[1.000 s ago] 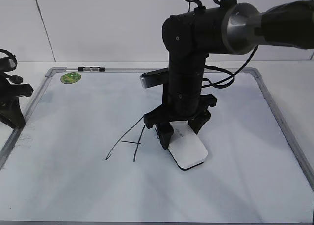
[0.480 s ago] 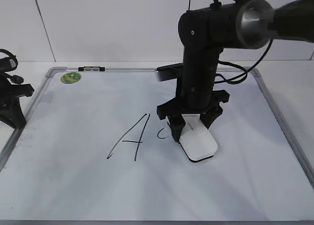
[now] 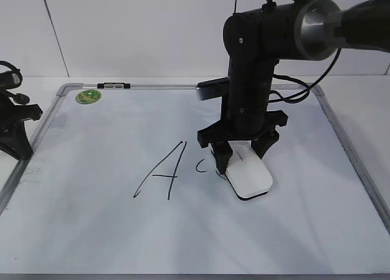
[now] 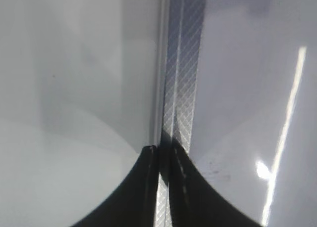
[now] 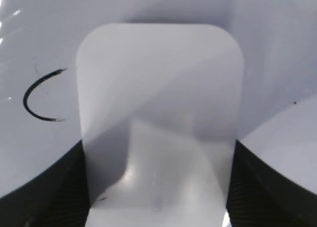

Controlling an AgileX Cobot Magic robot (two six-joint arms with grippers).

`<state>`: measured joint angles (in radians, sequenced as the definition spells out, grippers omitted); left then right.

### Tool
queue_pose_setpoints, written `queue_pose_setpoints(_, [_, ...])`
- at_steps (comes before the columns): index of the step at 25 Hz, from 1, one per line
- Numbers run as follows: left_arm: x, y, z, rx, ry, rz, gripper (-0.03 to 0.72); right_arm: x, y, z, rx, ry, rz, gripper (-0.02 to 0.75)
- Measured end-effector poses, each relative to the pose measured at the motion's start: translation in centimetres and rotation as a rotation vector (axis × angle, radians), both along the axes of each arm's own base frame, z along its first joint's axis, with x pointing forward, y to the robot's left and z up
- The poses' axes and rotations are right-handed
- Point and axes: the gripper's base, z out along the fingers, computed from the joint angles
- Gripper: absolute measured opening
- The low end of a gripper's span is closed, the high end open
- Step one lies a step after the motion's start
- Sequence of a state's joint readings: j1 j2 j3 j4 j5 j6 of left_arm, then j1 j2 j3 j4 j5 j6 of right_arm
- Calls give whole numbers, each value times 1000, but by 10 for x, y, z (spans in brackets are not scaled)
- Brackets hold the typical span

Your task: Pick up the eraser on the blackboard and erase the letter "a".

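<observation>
The white eraser (image 3: 251, 177) lies flat on the blackboard (image 3: 91, 231), and my right gripper (image 3: 242, 161) is shut on its two sides from above. In the right wrist view the eraser (image 5: 158, 98) fills the gap between the dark fingers (image 5: 49, 192). Of the letter "a" (image 3: 201, 166) only a curved left stroke shows, just left of the eraser; the same arc of the "a" (image 5: 37, 98) appears in the wrist view. Whether the rest is wiped or covered I cannot tell. My left gripper (image 4: 165, 150) is shut over the board's silver frame (image 4: 181, 88).
A tall capital "A" (image 3: 161, 173) is written left of the arc. A green sticker (image 3: 88, 97) and a small black-and-silver clip (image 3: 113, 85) sit at the board's far left corner. The left arm (image 3: 15, 133) stands at the board's left edge.
My right gripper has slid the eraser to the right, off the letters. The capital "A" and the arc, partly covered before, now show. The left arm has not moved.
</observation>
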<state>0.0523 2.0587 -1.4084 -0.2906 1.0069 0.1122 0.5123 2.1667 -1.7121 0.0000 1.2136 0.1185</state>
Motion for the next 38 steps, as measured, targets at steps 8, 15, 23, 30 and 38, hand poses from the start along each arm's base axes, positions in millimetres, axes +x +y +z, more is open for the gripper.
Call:
queue_pose_setpoints(8, [0,0,0,0,0,0,30,-9,15,0,-26,-15,53,532])
queue_pose_setpoints(15, [0,0,0,0,0,0,30,-22,35,0,-28,-18,112,532])
queue_pose_setpoints(23, [0,0,0,0,2,0,29,-32,49,0,-13,-9,140,532])
queue_pose_setpoints(30, [0,0,0,0,2,0,29,-37,55,0,-12,-8,162,532])
queue_pose_setpoints(38, [0,0,0,-1,3,-1,29,-35,53,0,-27,-18,153,532])
